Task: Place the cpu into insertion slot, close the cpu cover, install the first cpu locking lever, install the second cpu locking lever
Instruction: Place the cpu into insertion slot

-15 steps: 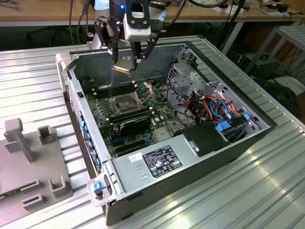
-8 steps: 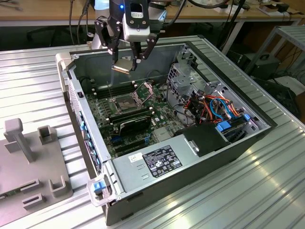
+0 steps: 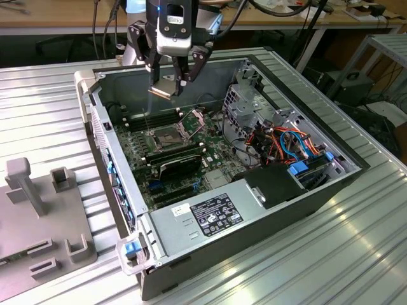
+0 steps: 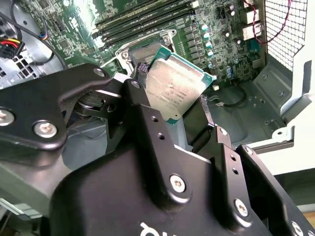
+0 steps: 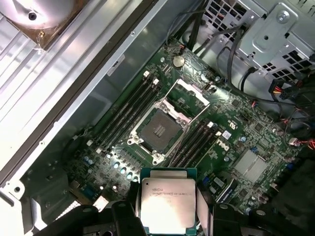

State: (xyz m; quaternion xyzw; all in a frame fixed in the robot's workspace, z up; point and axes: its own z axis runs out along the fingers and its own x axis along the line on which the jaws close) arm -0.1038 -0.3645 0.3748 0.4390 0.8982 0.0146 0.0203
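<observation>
My gripper (image 3: 168, 84) hangs above the open computer case, shut on the cpu (image 3: 163, 88), a flat silver square with a tan edge. In both wrist views the cpu (image 5: 166, 204) (image 4: 173, 86) sits between the black fingers (image 5: 124, 217). Below it on the green motherboard lies the insertion slot (image 5: 160, 129) (image 3: 166, 135), uncovered, with its dark pin field showing. The cpu cover (image 5: 190, 98) (image 3: 191, 119) is swung up on its hinge at the slot's far side. The cpu is well above the slot and apart from it.
Long black memory slots (image 5: 125, 114) flank the socket on both sides. A black-finned card (image 3: 182, 162) lies in front of it, then the power supply (image 3: 216, 213). A metal drive cage (image 3: 247, 103) and coloured cables (image 3: 294, 143) fill the case's right side. A grey fixture (image 3: 38, 210) stands outside at the exterior view's left.
</observation>
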